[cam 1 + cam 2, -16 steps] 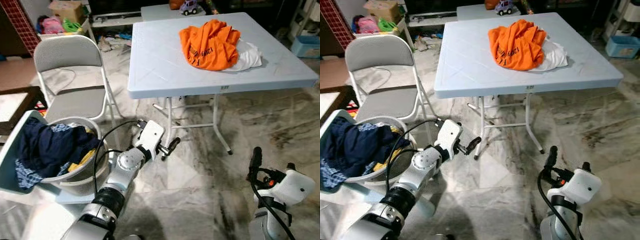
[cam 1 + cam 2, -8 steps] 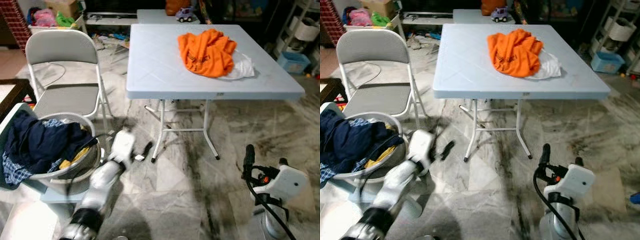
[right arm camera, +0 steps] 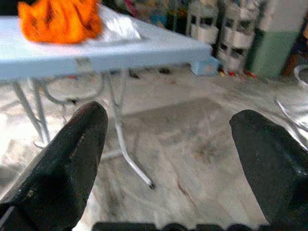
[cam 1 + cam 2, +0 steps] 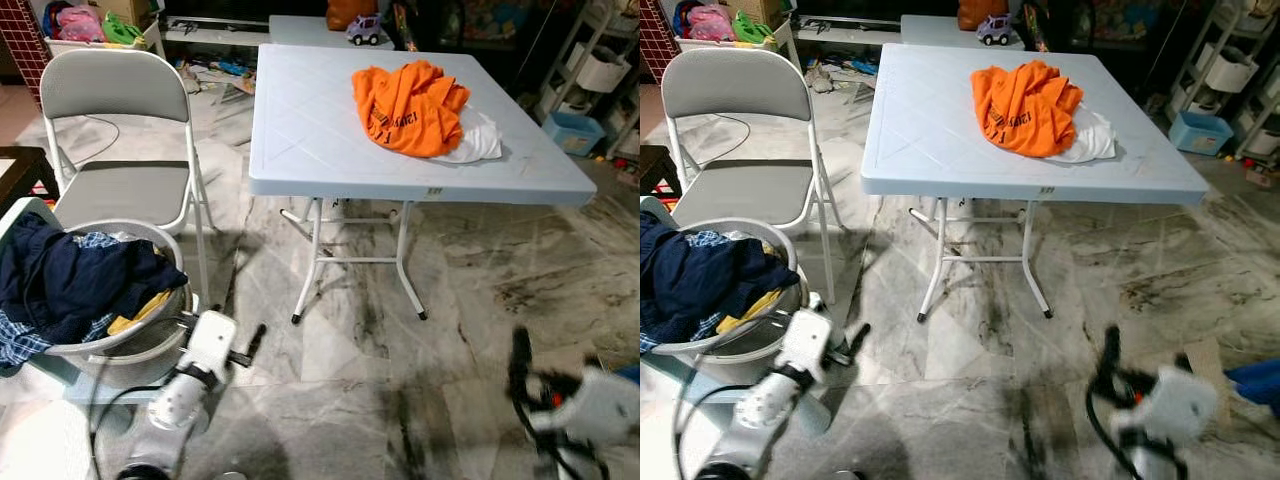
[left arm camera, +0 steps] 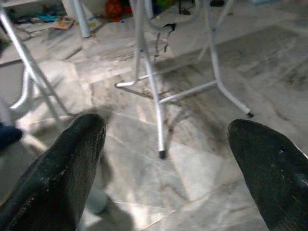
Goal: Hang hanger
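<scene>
Orange shirt (image 4: pixel 410 93) on table (image 4: pixel 300 130); wrist views: left gripper (image 5: pixel 166 168) & right gripper (image 3: pixel 168 159) both spread, empty.

A pale blue folding table (image 4: pixel 330 130) stands on white metal legs on a grey-veined marble floor (image 4: pixel 420 340). On its middle part lies a crumpled orange shirt (image 4: pixel 410 95), resting partly over 1 white garment (image 4: pixel 478 140) that sticks out toward the table's right edge. A grey folding chair (image 4: pixel 120 150) stands on the floor left of the table, and nearer, a grey laundry tub (image 4: pixel 130 350) heaped with dark blue clothes (image 4: pixel 70 285).
</scene>
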Tool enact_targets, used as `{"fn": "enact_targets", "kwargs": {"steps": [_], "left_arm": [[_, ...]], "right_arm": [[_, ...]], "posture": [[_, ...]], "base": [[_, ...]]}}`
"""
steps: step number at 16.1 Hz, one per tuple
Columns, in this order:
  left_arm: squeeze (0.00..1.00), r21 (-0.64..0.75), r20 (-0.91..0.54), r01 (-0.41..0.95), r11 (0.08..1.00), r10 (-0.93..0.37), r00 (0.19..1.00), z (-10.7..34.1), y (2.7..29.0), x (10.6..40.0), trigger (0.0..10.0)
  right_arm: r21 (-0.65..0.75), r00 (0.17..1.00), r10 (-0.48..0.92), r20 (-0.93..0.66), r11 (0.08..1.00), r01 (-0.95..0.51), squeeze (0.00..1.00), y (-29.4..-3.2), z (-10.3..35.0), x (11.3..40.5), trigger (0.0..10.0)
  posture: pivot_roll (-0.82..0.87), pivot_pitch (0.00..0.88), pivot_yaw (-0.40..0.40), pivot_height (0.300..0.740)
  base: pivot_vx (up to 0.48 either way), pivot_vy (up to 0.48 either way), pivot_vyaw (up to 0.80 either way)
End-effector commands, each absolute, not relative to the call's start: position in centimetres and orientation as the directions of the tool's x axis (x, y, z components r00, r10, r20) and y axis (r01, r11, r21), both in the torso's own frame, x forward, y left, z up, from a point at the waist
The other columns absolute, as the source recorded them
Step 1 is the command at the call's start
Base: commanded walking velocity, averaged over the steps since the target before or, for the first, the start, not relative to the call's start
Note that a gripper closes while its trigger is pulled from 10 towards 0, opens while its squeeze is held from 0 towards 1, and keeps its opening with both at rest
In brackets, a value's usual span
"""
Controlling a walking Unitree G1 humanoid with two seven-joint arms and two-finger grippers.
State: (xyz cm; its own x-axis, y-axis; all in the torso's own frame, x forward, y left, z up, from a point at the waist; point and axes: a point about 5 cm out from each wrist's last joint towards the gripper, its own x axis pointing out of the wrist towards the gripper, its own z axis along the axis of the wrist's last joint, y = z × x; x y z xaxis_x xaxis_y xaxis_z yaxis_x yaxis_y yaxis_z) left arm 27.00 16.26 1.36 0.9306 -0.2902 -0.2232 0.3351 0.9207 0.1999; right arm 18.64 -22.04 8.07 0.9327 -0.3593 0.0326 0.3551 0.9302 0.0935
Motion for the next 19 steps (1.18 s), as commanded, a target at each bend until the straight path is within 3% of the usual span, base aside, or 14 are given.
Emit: {"fn": "enact_targets", "kwargs": {"steps": [1, 5, 10, 12, 19], "left_arm": [[0.00, 0.213, -0.207, 0.335, 0.918, -0.293, 0.933, 1.9, 16.3, 27.6, 10.0], [0.00, 0.199, -0.195, 0.337, 0.920, -0.300, 0.934, 2.0, 16.3, 28.0, 10.0], [0.00, 0.167, -0.254, 0.289, 0.943, -0.242, 0.936, 0.7, 18.1, 27.4, 10.0], [0.00, 0.159, -0.274, 0.291, 0.943, -0.241, 0.931, 0.4, 18.4, 27.3, 10.0], [0.00, 0.151, -0.307, 0.305, 0.940, -0.249, 0.919, 0.0, 17.9, 27.5, 10.0]], "right_arm": [[0.095, 0.934, -0.355, 0.027, 0.932, 0.351, 0.00, -22.2, 8.3, 18.7, 10.0], [0.095, 0.944, -0.330, 0.012, 0.940, 0.327, 0.00, -21.7, 8.0, 18.9, 10.0], [0.074, 0.962, -0.273, 0.012, 0.959, 0.272, 0.00, -21.4, 8.2, 19.7, 10.0], [0.074, 0.965, -0.263, 0.013, 0.962, 0.261, 0.00, -21.1, 8.3, 20.0, 10.0], [0.084, 0.966, -0.260, 0.015, 0.963, 0.258, 0.00, -21.0, 8.3, 20.2, 10.0]], "posture": [[0.14, 0.079, -0.120, 0.740], [0.15, 0.090, -0.132, 0.740], [0.18, 0.107, -0.158, 0.740], [0.18, 0.107, -0.159, 0.740], [0.18, 0.109, -0.150, 0.740]], "base": [[0.000, 0.000, 0.00], [0.000, 0.000, -0.71], [0.000, 0.000, 0.00], [0.000, 0.000, 0.80], [0.285, 0.000, 0.00]]}}
